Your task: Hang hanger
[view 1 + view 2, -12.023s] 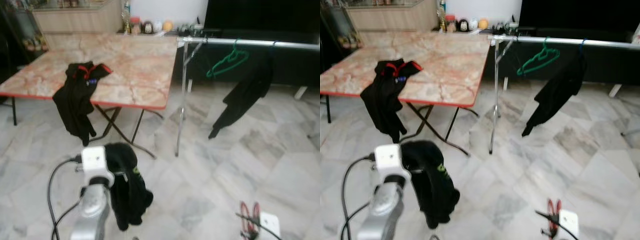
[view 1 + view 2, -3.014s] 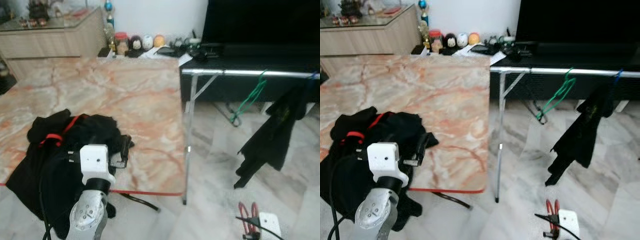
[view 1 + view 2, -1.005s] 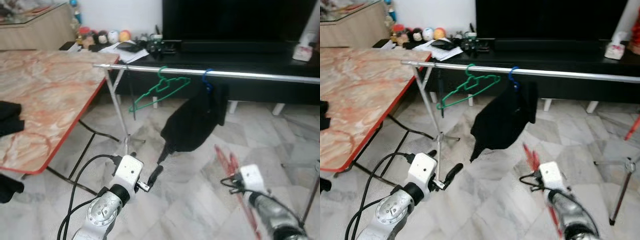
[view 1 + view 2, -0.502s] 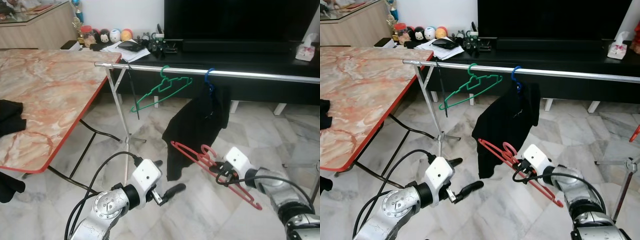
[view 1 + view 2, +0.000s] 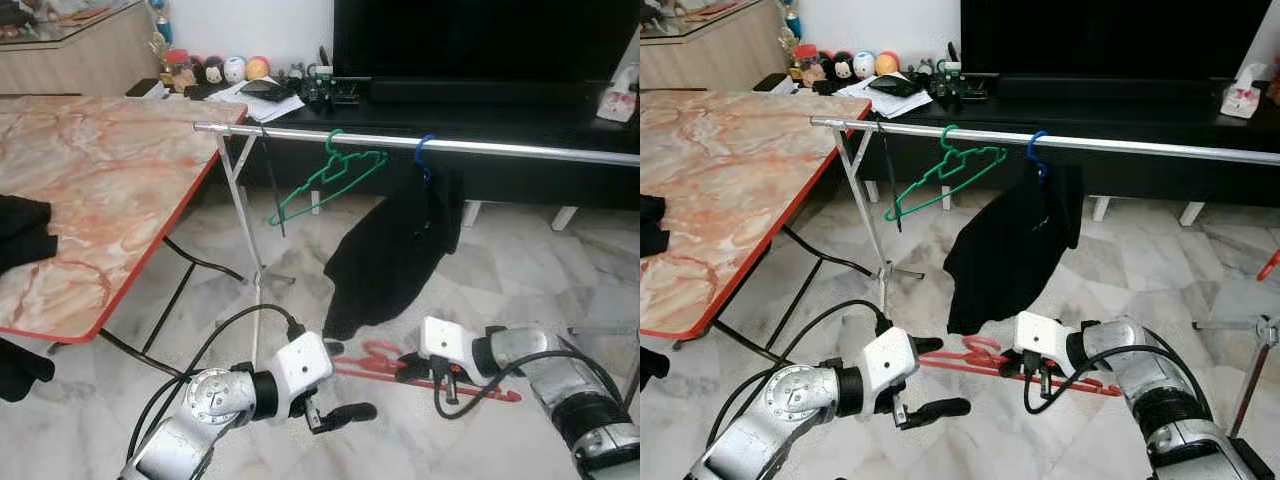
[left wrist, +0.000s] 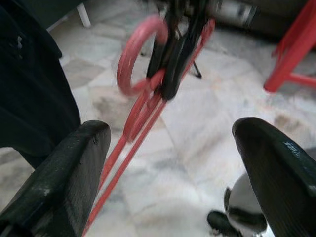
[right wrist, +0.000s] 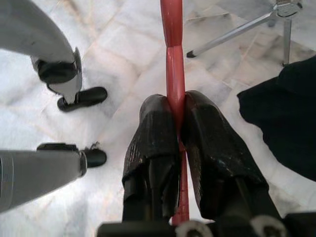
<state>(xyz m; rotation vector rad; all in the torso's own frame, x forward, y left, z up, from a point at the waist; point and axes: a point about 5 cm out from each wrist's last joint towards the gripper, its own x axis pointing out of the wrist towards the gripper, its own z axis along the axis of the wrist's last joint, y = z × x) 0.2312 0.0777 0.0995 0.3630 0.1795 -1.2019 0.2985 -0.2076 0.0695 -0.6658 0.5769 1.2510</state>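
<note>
While both arms reach low over the floor, the scene reads like this:
Floor: pale grey marble tiles (image 5: 130, 300) fill the room from 6 o'clock up to the middle.
Tabletop: pink-and-orange marbled slab with a red edge (image 5: 110, 190) at 9 o'clock, on folding black legs; a black garment (image 5: 22, 232) lies on it at the far 9 o'clock edge.
Rail: silver clothes rail (image 5: 520, 148) runs across from 11 o'clock to 3 o'clock, standing on a thin silver post.
On the rail: a bare green hanger (image 5: 330, 180) near 12 o'clock, tilted; just beside it a blue hook carrying a black top (image 5: 400, 250) that hangs down toward the centre.
Back wall: black TV unit (image 5: 480, 100) at 1 o'clock, with small ornaments and papers (image 5: 225, 72) at 11 o'clock; a wooden cabinet at 10 o'clock.
Red hanger: the red hanger (image 5: 985, 358) lies almost level just above the floor near 6 o'clock, under the black top, its hook pointing toward the black top.
Right claw: the right claw (image 7: 178, 133) is clamped tight on the hanger's red bar, fingers pressed against it from both sides.
Left claw: the left claw (image 5: 335, 385) sits at 7 o'clock with its fingers spread wide and nothing between them; from its wrist view the red hook is straight ahead, not touching.
</note>
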